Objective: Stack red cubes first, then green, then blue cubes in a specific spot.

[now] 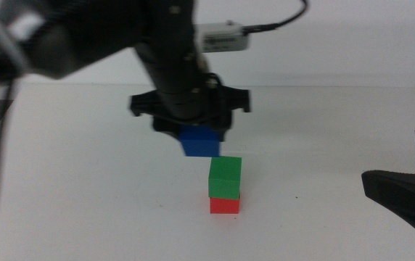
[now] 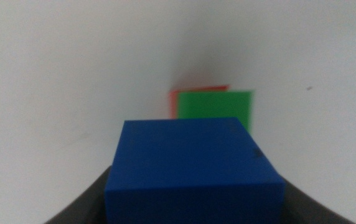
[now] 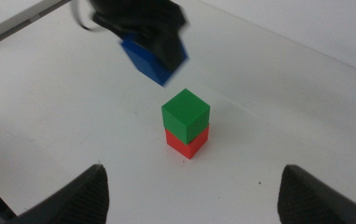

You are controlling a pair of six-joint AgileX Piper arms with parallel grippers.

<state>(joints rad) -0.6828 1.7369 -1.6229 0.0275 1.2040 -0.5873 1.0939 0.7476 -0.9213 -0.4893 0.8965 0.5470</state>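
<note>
We find the left gripper (image 1: pixel 199 130) held above the white counter (image 1: pixel 84 181), its fingers pinching the blue cube (image 1: pixel 199 141) from both sides. The blue cube hangs clear of the counter, near the stack, a little behind it and to its left in the middle view, and not touching it. In the left wrist view the blue cube (image 2: pixel 193 168) fills the foreground between the dark fingers.

We note the green cube (image 1: pixel 225 177) resting squarely on the red cube (image 1: pixel 224 205), which sits on the counter. The right wrist view confirms this: green cube (image 3: pixel 185 112) over red cube (image 3: pixel 187 143).

The right gripper (image 1: pixel 403 192) waits high at the right edge, its fingers spread wide, well apart from the stack.

We read no brand, label or writing on any cube or on the counter.
</note>
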